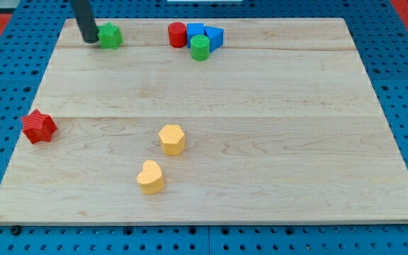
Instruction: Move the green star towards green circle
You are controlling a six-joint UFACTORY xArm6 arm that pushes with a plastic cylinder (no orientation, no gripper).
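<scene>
The green star (110, 35) sits near the view's top left on the wooden board (261, 127). The green circle (200, 47) stands further to the view's right, in a cluster near the top middle. My tip (89, 40) is just left of the green star, touching or almost touching its left side. The dark rod rises from there out of the view's top.
A red cylinder (178, 34), a blue cube (195, 32) and a blue triangle (214, 37) crowd around the green circle. A red star (39, 127) lies at the left edge. A yellow hexagon (171, 139) and a yellow heart (150, 177) lie lower middle.
</scene>
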